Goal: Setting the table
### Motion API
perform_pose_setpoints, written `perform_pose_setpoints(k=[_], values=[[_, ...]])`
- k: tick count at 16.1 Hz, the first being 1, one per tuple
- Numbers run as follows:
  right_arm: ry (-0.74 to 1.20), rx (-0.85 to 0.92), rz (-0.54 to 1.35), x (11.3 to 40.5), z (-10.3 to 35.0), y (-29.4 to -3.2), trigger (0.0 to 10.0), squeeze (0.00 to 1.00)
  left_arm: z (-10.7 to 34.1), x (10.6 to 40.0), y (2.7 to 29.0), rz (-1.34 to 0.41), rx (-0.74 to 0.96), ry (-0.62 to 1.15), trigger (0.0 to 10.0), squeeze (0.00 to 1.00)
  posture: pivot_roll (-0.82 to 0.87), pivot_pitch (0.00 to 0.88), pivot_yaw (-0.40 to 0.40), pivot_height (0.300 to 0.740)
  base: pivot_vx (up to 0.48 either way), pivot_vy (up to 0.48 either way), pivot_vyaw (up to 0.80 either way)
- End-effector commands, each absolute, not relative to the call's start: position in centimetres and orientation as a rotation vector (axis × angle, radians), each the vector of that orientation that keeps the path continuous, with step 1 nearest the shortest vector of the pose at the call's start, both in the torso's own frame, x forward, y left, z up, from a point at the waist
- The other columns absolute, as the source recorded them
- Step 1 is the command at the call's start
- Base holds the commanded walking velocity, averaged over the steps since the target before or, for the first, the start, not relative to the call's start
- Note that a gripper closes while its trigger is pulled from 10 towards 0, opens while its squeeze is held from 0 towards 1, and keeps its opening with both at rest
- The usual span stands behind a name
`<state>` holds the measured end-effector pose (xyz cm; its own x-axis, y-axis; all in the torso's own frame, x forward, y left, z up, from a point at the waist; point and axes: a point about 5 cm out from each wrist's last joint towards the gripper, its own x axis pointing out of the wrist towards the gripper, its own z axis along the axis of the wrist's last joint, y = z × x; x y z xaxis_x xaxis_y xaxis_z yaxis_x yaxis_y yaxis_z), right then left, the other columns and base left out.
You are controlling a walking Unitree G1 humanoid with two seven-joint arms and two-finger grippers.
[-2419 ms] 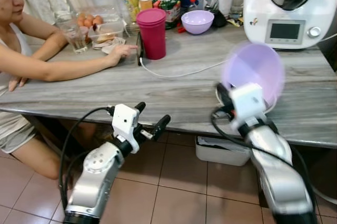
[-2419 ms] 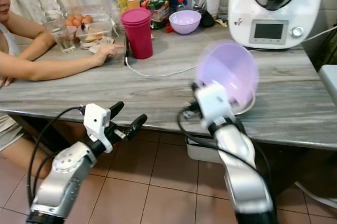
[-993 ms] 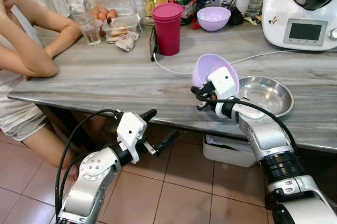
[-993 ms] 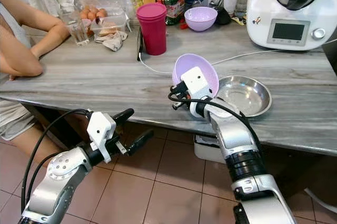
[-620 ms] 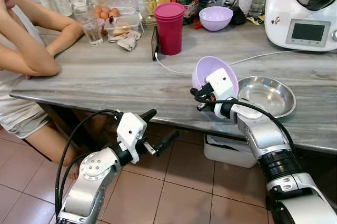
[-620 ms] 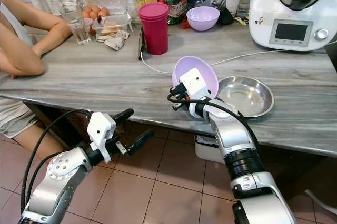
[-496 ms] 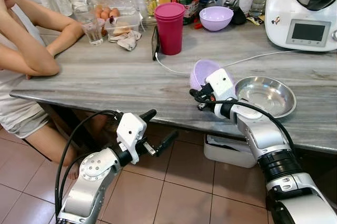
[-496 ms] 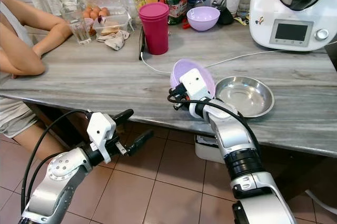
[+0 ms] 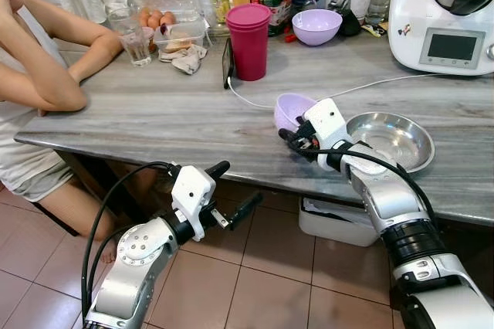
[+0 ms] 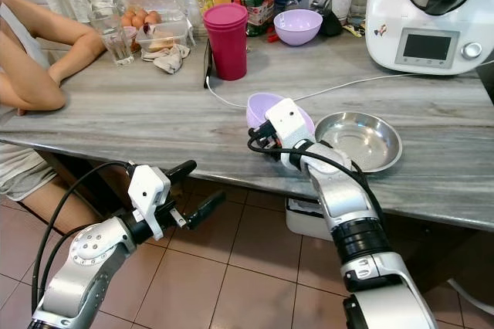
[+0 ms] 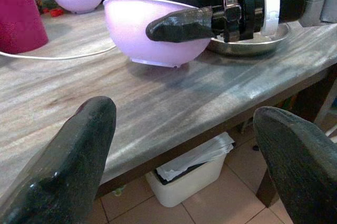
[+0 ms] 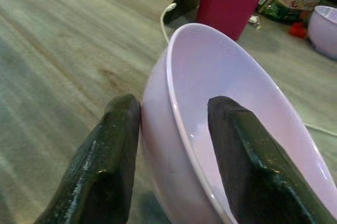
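The right arm reached forward and inward over the desk (image 9: pixel 154 113) edge, its silver forearm angled up from the lower right. The right end effector (image 12: pixel 174 145) was clamped across the rim of the lilac bowl (image 9: pixel 293 106), one black finger outside the wall and one inside. The left arm was bent in front of the desk's front edge, and the left end effector (image 9: pixel 229 190) hung there with its two fingers spread apart, gripping nothing.

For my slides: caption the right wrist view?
Right pincer grips the lilac bowl's rim, bowl held just above the grey table.
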<state>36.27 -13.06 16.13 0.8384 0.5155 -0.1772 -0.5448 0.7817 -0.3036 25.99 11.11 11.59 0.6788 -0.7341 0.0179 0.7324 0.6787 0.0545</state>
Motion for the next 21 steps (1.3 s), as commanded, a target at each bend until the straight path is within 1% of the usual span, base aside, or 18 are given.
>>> perform_pose_setpoints(k=[1,8,12,17,21], values=[[0.041,-0.373,0.579,36.6,17.3,-12.5,10.0,1.0,11.6,25.9,11.2,-0.826,0.069,-0.037,10.0,0.0,-0.23,0.067,0.112,0.74,0.0,0.0,0.0],[-0.048,-0.428,0.515,37.0,18.7,-12.5,10.0,1.0,11.5,25.9,11.2,-0.824,0.076,-0.029,10.0,0.0,-0.22,0.063,0.112,0.74,0.0,0.0,0.0],[-0.104,-0.419,0.498,37.0,19.5,-12.0,10.0,1.0,11.4,25.9,11.2,-0.82,0.076,-0.026,10.0,0.0,-0.22,0.062,0.112,0.74,0.0,0.0,0.0],[-0.138,-0.391,0.521,36.6,19.8,-11.1,10.0,1.0,11.4,25.9,11.2,-0.817,0.077,-0.024,10.0,0.0,-0.22,0.064,0.109,0.74,0.0,0.0,0.0],[-0.174,-0.363,0.495,36.1,20.0,-10.7,10.0,1.0,11.4,25.9,11.1,-0.817,0.075,-0.025,10.0,0.0,-0.23,0.065,0.111,0.74,0.0,0.0,0.0]])
